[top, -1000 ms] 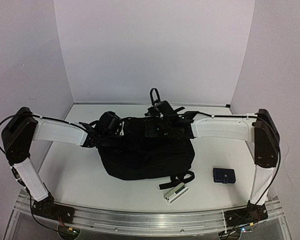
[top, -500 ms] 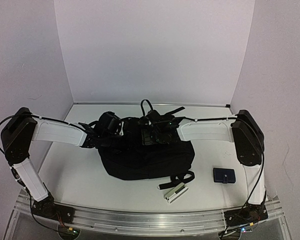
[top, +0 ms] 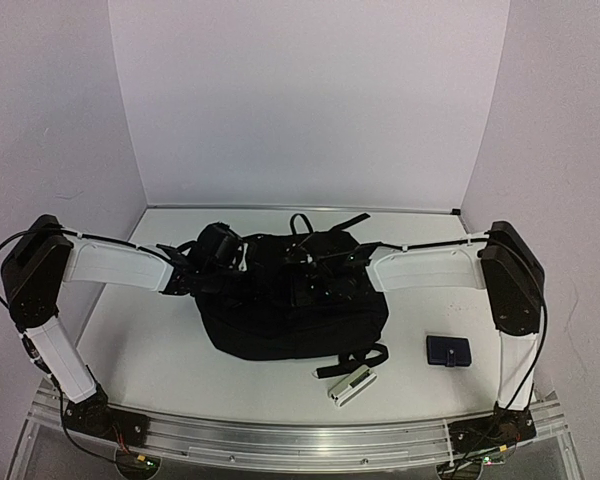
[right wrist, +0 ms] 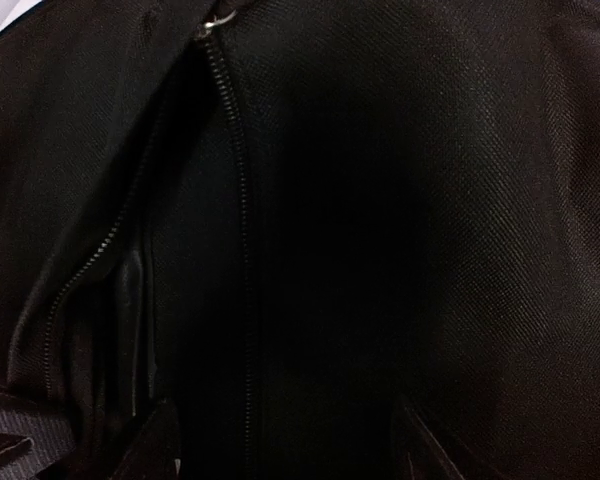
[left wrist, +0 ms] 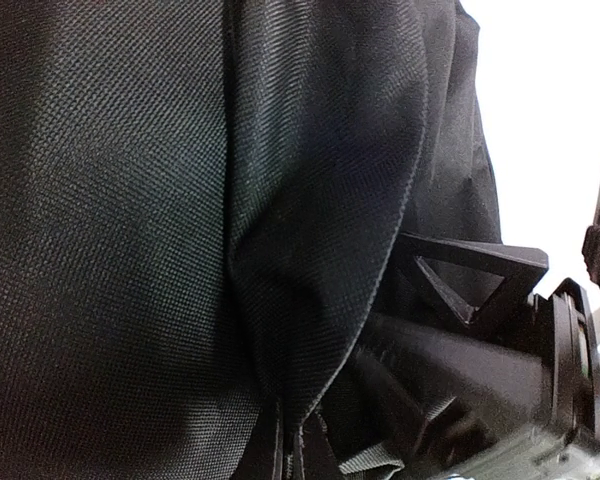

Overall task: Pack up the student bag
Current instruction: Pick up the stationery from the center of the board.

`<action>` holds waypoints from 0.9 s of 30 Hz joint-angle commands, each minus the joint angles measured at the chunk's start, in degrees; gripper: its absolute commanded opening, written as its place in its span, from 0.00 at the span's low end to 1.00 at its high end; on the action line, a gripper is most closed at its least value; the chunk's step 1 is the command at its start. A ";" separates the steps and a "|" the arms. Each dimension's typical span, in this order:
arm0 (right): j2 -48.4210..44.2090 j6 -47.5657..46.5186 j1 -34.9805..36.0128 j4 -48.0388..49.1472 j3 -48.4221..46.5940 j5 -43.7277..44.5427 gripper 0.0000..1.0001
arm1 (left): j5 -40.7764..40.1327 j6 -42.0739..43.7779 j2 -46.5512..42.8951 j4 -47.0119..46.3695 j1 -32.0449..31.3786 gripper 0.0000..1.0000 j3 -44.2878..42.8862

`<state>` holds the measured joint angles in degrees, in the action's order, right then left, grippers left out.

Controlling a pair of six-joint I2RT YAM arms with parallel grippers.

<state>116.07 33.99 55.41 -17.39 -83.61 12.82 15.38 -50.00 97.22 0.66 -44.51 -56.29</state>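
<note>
The student bag (top: pixel 290 315), a big soft black backpack, lies in the middle of the table with its top loop (top: pixel 302 222) toward the back wall. My left gripper (top: pixel 240 263) is just left of the bag's middle. In the left wrist view this gripper (left wrist: pixel 290 455) is shut on a fold of the bag's fabric (left wrist: pixel 320 200). My right gripper (top: pixel 310 280) is low over the bag's top. In the right wrist view its fingertips (right wrist: pixel 150 445) stand wide apart over black fabric, with a zipper line (right wrist: pixel 244 250) running between them and nothing held.
A small dark-blue pouch (top: pixel 448 350) lies on the table to the right of the bag. A small white and grey item (top: pixel 351 384) sits by the bag's lower strap (top: pixel 365 358), near the front edge. White walls close in the back and both sides.
My right gripper has come forward and down from the bag's back edge onto its top, and its jaws have narrowed slightly. The left arm and its grip have not moved.
</note>
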 commanded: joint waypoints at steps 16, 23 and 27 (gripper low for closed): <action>3.02 6.67 -4.19 -4.54 2.13 14.95 0.00 | 2.69 1.71 -0.89 -0.26 0.78 0.00 -1.93; -6.39 6.68 -3.64 -2.87 3.27 17.17 0.00 | 6.84 5.40 -1.02 -3.64 0.74 0.18 -4.49; -12.64 5.54 -3.56 1.50 5.61 12.99 0.00 | 6.09 8.35 -2.70 -1.60 0.74 0.28 -6.65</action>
<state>112.12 40.44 52.79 -17.04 -79.87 23.96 20.50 -45.85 96.90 -0.59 -44.03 -58.55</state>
